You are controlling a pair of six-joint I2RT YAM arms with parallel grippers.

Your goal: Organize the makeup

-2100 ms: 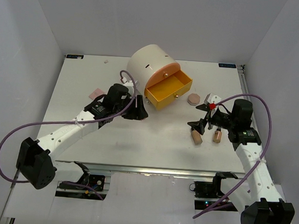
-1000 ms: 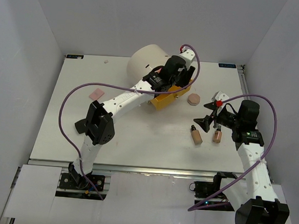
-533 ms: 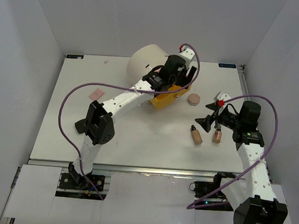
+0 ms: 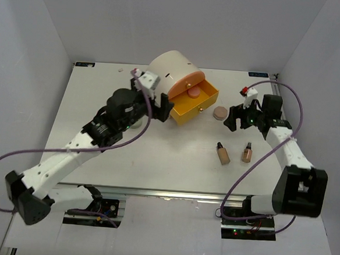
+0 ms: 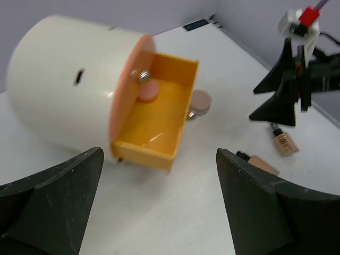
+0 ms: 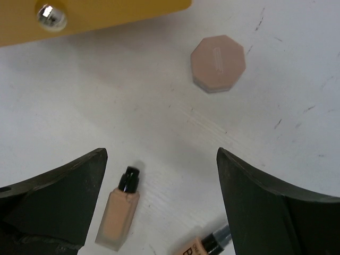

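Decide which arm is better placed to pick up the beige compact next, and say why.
Right. The right gripper hangs open just beside the beige compact, which shows ahead of its fingers in its wrist view. The left gripper, also open, sits beyond the yellow drawer.

A white worktop (image 4: 127, 159), faintly scuffed, sits boxed in by plain pale grey walls: a back wall (image 4: 177, 23) behind it, a left wall (image 4: 20, 94) and a right wall (image 4: 328, 74) beside it. A metal rail (image 4: 171, 194) runs along its near edge. The light is soft and even.
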